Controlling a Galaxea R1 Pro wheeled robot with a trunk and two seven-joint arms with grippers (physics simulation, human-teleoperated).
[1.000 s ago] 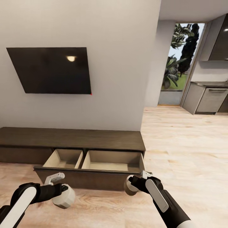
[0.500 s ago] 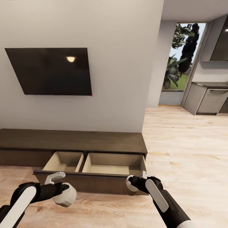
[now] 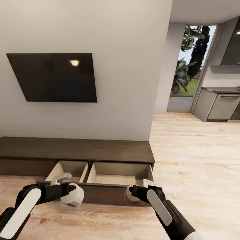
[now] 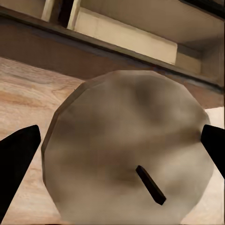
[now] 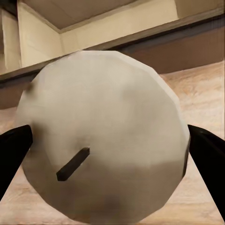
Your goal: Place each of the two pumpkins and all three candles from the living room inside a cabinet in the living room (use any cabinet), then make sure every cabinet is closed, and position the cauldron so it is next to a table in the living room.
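Note:
Each of my grippers holds a stubby cream candle. My left gripper (image 3: pixel 68 190) is shut on one candle (image 3: pixel 73 196), seen end-on with its dark wick in the left wrist view (image 4: pixel 126 150). My right gripper (image 3: pixel 135 193) is shut on another candle (image 3: pixel 130 196), (image 5: pixel 103 136). Both candles hang just in front of the open drawer front (image 3: pixel 103 193) of the long dark-brown cabinet (image 3: pixel 76 150). The drawer's two pale wood compartments (image 3: pixel 116 173) look empty. The pumpkins and the cauldron are out of view.
A black TV (image 3: pixel 53 77) hangs on the white wall above the cabinet. Wood floor (image 3: pixel 193 160) runs right past the wall's corner toward grey kitchen units (image 3: pixel 218 106) and a glass door (image 3: pixel 188 66).
Both arms have moved slightly toward each other with their candles, which now hang at the drawer front. The view has shifted a little closer to the cabinet.

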